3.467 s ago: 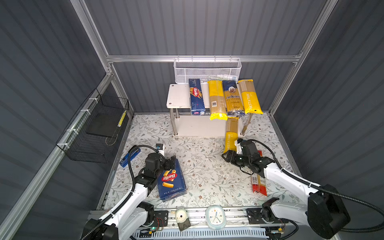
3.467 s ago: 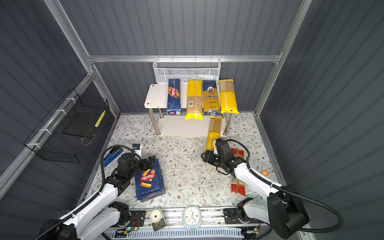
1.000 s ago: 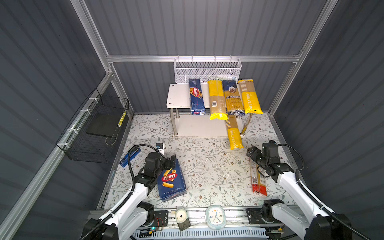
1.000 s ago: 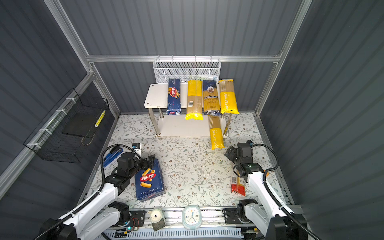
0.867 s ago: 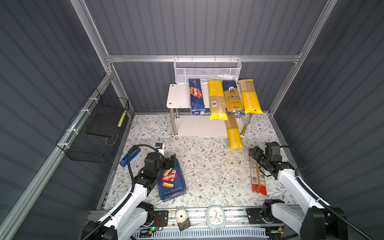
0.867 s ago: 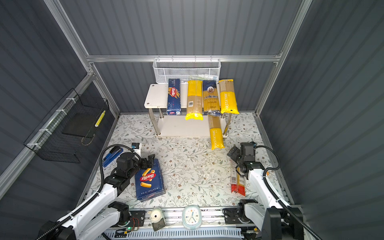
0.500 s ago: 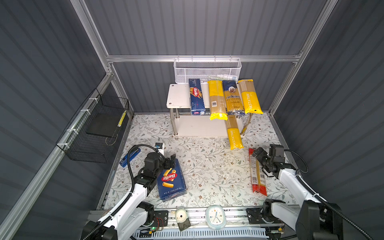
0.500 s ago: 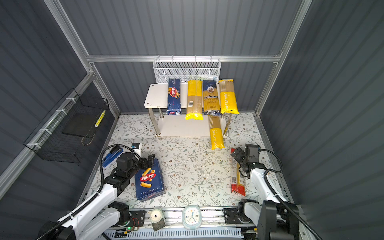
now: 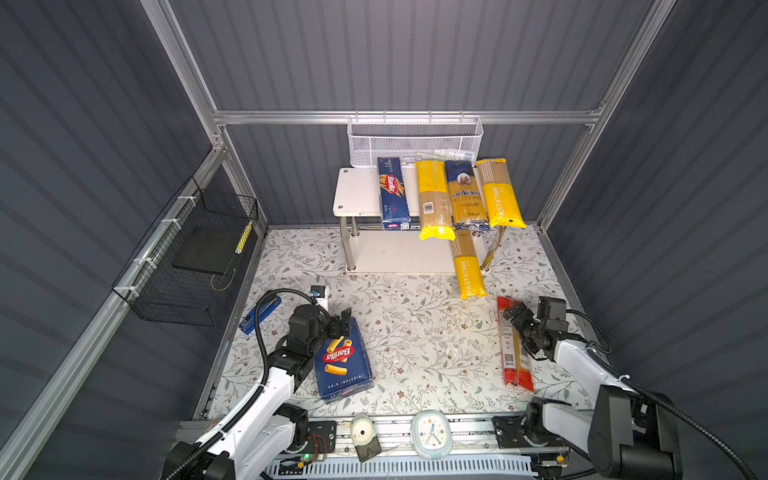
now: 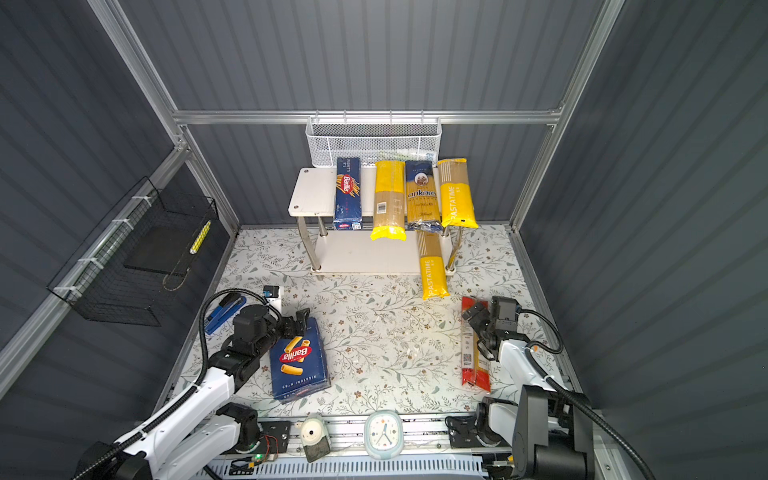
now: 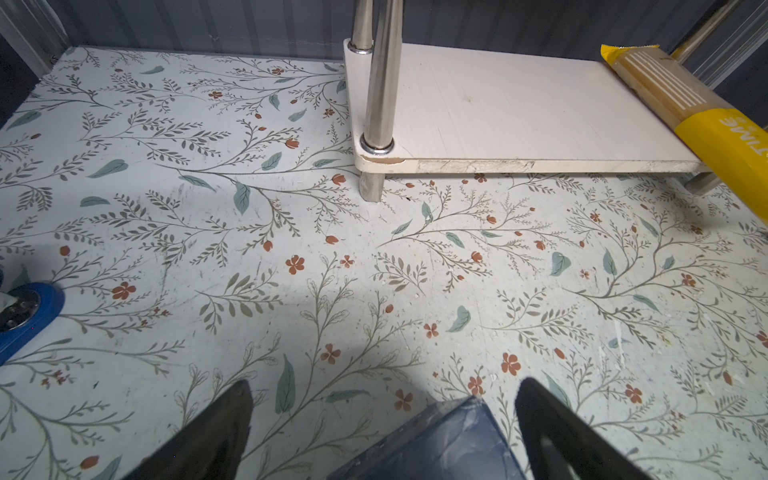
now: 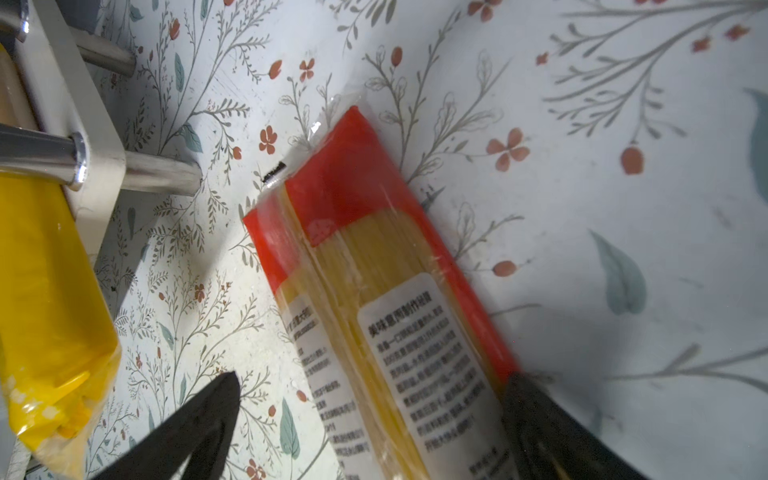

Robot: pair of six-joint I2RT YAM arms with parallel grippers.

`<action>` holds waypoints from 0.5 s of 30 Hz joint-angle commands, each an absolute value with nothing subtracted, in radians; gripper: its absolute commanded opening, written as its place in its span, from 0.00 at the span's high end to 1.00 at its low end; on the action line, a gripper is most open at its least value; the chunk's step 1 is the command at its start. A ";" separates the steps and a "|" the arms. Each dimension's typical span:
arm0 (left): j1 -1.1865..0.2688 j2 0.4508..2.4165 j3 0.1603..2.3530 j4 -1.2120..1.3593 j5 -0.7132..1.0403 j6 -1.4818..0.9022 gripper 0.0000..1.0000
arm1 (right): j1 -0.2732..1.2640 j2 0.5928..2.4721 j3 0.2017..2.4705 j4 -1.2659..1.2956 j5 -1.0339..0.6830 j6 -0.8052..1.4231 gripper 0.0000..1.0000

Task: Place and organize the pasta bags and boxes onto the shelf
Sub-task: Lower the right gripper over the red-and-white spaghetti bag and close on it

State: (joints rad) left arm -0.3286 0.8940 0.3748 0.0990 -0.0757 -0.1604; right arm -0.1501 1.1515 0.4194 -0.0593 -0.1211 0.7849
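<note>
A red bag (image 9: 513,345) (image 12: 374,270) lies flat on the floor at the right. My right gripper (image 9: 515,318) (image 12: 374,380) is open, its jaws straddling the bag near its far end. The wide Barilla box (image 9: 343,365) (image 11: 440,444) lies at the left, and my left gripper (image 9: 343,322) (image 11: 384,386) hangs open over its far edge. The shelf (image 9: 357,195) carries on top the narrow Barilla box (image 9: 392,195), a plain yellow bag (image 9: 432,199), the ankara bag (image 9: 465,195) and a PASTATIME bag (image 9: 498,193). Another PASTATIME bag (image 9: 467,266) lies half on the lower board, sticking out onto the floor.
A white mesh basket (image 9: 415,141) hangs on the back wall above the shelf. A black wire basket (image 9: 195,257) hangs on the left wall. A blue tool (image 9: 259,316) lies near the left arm. A clock (image 9: 430,430) sits on the front rail.
My right arm has swung right, away from the PASTATIME bag on the lower board, to the red bag, and its jaws have opened wider. The left arm has not moved.
</note>
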 commanded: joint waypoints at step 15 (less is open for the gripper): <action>-0.331 0.910 0.389 0.103 -0.066 -0.139 0.01 | 0.084 1.082 0.360 -0.043 -0.227 0.962 0.01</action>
State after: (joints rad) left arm -0.3286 0.9066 0.3748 0.0990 -0.0753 -0.1604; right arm 0.0269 1.1046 0.3683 0.0067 -0.1963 0.8997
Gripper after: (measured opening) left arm 0.995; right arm 0.989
